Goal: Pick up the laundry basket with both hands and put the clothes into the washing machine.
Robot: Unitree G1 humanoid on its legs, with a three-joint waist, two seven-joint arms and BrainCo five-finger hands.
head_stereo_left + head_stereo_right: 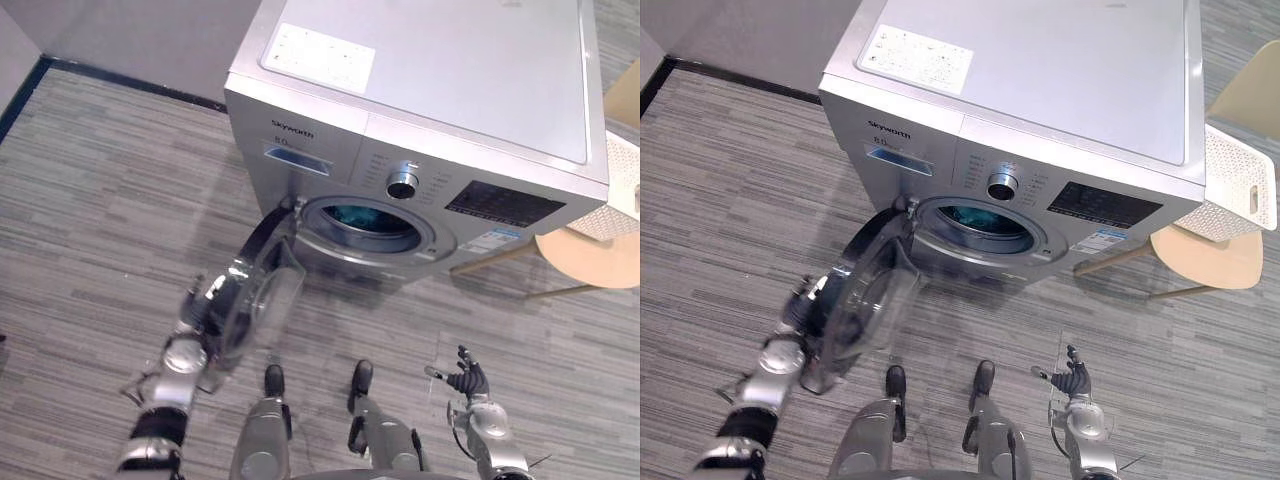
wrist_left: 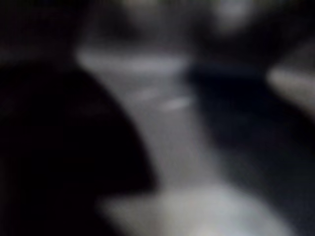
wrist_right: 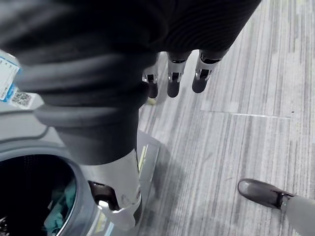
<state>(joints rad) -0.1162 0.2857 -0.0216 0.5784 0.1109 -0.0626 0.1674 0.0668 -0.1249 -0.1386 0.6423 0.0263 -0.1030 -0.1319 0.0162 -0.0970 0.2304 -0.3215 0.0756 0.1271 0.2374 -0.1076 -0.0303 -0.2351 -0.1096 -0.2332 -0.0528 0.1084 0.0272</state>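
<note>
The silver washing machine (image 1: pixel 430 100) stands ahead with its round glass door (image 1: pixel 262 290) swung wide to the left. Teal and blue clothes (image 1: pixel 365 218) lie inside the drum and also show in the right wrist view as clothes (image 3: pixel 61 204). My left hand (image 1: pixel 195 303) is low at the door's outer edge, partly behind the glass. My right hand (image 1: pixel 468 378) hangs at the lower right over the floor, fingers (image 3: pixel 173 78) straight and holding nothing. The white perforated laundry basket (image 1: pixel 1238 185) sits to the right of the machine.
The basket rests on a round pale wooden stool (image 1: pixel 590 260) close to the machine's right side. Grey striped carpet (image 1: pixel 100 200) spreads to the left and front. A dark skirting and wall run along the far left.
</note>
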